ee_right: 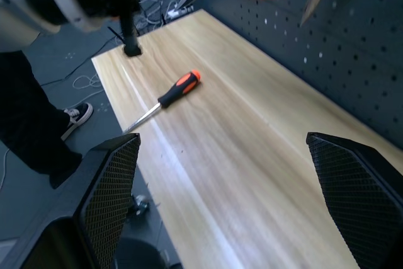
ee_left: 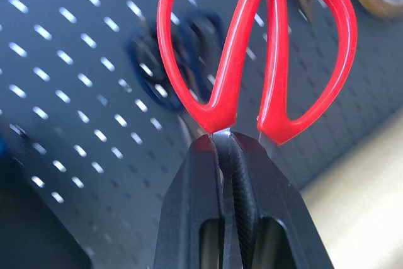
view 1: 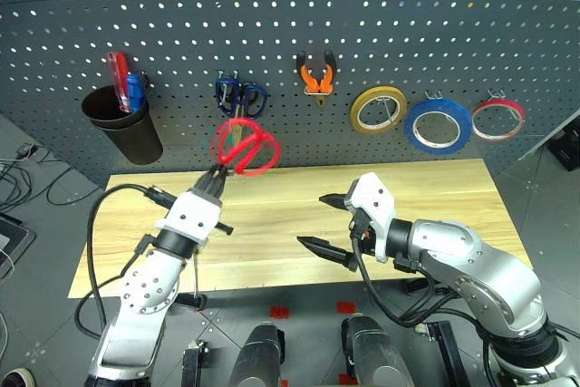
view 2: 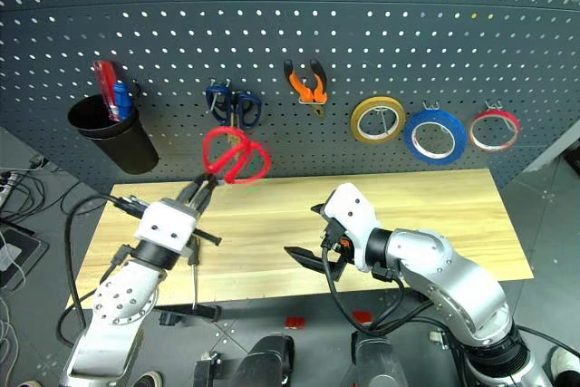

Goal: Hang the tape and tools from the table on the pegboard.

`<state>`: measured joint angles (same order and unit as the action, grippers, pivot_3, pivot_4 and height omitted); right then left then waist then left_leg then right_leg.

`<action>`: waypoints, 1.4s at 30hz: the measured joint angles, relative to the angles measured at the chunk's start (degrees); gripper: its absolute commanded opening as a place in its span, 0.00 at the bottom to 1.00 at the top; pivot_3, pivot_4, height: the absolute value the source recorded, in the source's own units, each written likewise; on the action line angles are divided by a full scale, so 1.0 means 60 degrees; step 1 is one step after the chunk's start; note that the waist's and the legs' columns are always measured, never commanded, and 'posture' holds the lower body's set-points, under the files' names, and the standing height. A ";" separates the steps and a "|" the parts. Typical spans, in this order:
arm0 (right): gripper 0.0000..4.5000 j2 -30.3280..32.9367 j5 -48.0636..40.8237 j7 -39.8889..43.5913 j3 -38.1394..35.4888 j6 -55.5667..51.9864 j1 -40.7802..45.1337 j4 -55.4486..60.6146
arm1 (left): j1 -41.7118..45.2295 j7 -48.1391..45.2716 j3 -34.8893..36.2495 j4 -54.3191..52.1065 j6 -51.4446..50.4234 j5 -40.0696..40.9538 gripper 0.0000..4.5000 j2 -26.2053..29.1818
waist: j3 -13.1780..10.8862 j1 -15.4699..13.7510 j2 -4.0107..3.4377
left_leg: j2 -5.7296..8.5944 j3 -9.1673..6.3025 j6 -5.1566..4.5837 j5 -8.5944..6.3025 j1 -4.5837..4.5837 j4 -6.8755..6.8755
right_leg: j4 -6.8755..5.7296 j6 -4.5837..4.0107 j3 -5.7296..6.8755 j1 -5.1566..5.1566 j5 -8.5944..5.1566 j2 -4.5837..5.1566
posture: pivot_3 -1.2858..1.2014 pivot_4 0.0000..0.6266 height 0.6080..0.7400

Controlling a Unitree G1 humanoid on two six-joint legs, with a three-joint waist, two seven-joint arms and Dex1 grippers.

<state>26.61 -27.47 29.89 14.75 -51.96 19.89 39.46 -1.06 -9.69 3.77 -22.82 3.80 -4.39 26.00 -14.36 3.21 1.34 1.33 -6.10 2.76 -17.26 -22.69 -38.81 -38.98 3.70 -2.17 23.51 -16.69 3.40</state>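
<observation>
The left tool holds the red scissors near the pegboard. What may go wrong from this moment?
1. The left tool pinches the red scissors only at the blade end, handles up; they may pivot or slip while a loop is threaded on a hook.
2. The blue-handled scissors hang just above; the red handles may knock them off.
3. The screwdriver lies on the table beneath the left arm, which may catch it.

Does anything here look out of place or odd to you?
One thing: a screwdriver lies alone on the table, while the other tools and tape rolls hang on the pegboard. The red scissors are in the left gripper, lifted by their blades towards the board.
</observation>
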 measured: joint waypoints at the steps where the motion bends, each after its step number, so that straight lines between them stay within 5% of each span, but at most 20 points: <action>1: 1.00 -0.0001 0.0040 0.0004 0.0004 0.0057 0.0049 -0.0040 | 0.0173 0.0000 0.0043 -0.0053 -0.0169 0.0028 0.01 -0.0070 | 0.0000 0.0003 0.0000 | 0.0001 0.0002 0.0000 0.0000 0.0001 -0.0002 | 0.0000 0.0000 -0.0001 -0.0001 0.0000 -0.0001 | 0.50 0.35 1.00; 19: 1.00 -0.0334 0.0134 0.0007 -0.0209 0.0211 0.1215 -0.0447 | 0.2007 -0.0020 0.0467 0.0961 -0.2406 0.0362 0.01 -0.0852 | 0.0000 0.0010 0.0001 | -0.0004 -0.0001 0.0027 0.0015 -0.0007 -0.0010 | 0.0000 -0.0001 -0.0003 0.0009 0.0001 -0.0021 | 0.49 0.35 1.00; 30: 1.00 -0.0386 0.0145 0.0004 -0.0263 0.0203 0.1299 -0.0545 | 0.1185 -0.0148 0.0705 0.0987 -0.3516 0.0927 0.76 -0.1278 | 0.0000 0.0030 0.0001 | -0.0009 0.0001 0.0024 0.0013 -0.0006 -0.0007 | -0.0004 -0.0001 -0.0013 0.0018 0.0001 -0.0022 | 0.50 0.37 1.00; 37: 1.00 -0.0435 0.0138 -0.0139 0.0362 -0.0487 0.0785 -0.0411 | -0.0179 -0.0585 0.1752 0.0838 -0.5023 0.1990 0.76 -0.1117 | -0.0007 0.0015 0.0003 | -0.0013 -0.0004 0.0000 0.0000 -0.0008 -0.0006 | -0.0004 -0.0001 -0.0011 0.0017 0.0001 -0.0021 | 0.50 0.42 1.00; 42: 1.00 -0.1556 0.0052 -0.1168 0.0857 -0.2544 0.1075 -0.0350 | -0.0372 -0.0324 0.2741 0.1093 -0.7211 0.2541 0.76 -0.1007 | -0.0034 0.0016 0.0004 | -0.0012 -0.0019 -0.0002 -0.0001 -0.0003 -0.0006 | -0.0013 -0.0002 -0.0003 0.0016 0.0001 -0.0026 | 0.51 0.46 1.00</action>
<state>17.27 -27.16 22.88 19.89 -67.22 26.34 37.36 -3.29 -11.63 20.21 -16.26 -39.47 10.85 19.96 -14.56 3.30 1.37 1.25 -6.21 2.75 -17.27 -22.71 -38.84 -39.06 3.69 -2.19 23.61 -16.69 3.25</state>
